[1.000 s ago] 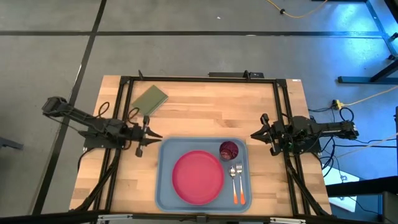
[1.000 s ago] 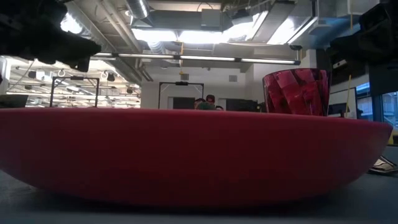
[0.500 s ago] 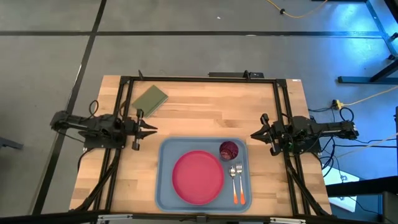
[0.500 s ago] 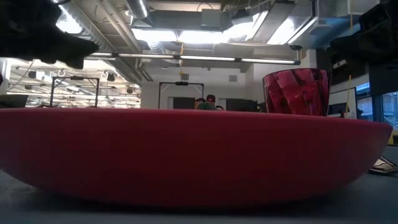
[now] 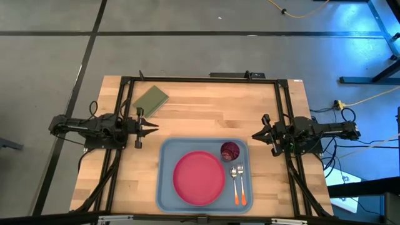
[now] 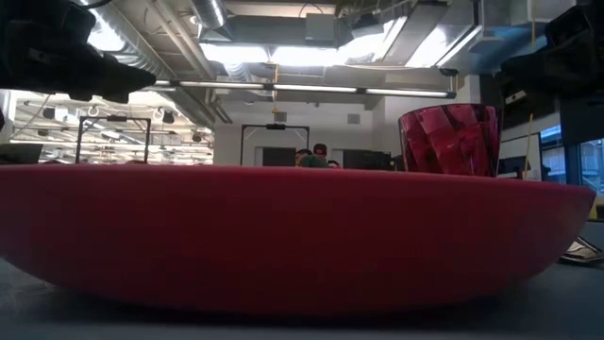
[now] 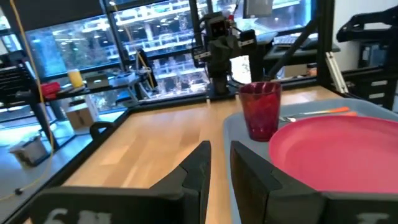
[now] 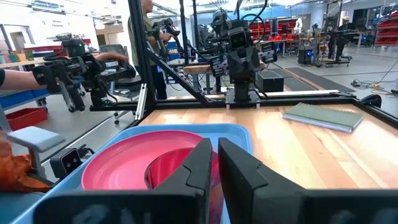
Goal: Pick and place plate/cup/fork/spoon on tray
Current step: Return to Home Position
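Observation:
The light-blue tray lies at the table's near middle. On it rest the pink plate, the dark red cup upright at its far right corner, and the orange-handled fork and spoon pair side by side along its right side. My left gripper hovers part open and empty just left of the tray's far left corner. It sees the cup and the plate. My right gripper hovers part open and empty just right of the tray, near the cup.
An olive-green pad lies at the table's far left and also shows in the right wrist view. A black frame runs along the table's far and side edges. A person's hand shows beyond the table.
My left gripper has drawn back from the tray toward the table's left edge and a little toward the far edge, then has held still. The tray and the things on it have stayed in place.

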Available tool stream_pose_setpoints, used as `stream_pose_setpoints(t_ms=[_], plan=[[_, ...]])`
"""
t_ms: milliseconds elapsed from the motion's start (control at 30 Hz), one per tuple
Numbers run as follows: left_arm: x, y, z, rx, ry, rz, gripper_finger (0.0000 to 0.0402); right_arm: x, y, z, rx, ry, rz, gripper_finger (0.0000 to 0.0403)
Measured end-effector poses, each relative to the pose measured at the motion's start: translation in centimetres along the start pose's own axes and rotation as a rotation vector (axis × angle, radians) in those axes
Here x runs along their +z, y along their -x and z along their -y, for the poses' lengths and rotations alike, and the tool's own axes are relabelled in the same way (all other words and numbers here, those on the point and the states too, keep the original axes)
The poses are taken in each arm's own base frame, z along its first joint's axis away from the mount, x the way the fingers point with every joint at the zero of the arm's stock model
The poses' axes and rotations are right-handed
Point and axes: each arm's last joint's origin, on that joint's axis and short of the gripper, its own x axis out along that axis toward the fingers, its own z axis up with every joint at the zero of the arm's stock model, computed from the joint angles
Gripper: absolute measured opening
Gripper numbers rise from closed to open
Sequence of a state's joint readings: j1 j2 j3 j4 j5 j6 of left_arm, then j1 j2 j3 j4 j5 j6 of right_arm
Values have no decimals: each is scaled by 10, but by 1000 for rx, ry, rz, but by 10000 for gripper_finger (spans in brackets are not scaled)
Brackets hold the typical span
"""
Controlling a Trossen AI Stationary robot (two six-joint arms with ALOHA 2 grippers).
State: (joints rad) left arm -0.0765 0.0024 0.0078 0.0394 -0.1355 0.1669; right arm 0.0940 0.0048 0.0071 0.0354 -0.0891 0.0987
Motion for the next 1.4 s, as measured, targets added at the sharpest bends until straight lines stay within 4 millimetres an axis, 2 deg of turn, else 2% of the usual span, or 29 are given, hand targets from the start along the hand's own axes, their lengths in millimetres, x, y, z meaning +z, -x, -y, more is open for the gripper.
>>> stream_pose_setpoints(t_ms=[1400], plan=[[-1, 0, 0, 15, -1, -10, 54, 0, 0, -3, 33, -2, -3, 35]])
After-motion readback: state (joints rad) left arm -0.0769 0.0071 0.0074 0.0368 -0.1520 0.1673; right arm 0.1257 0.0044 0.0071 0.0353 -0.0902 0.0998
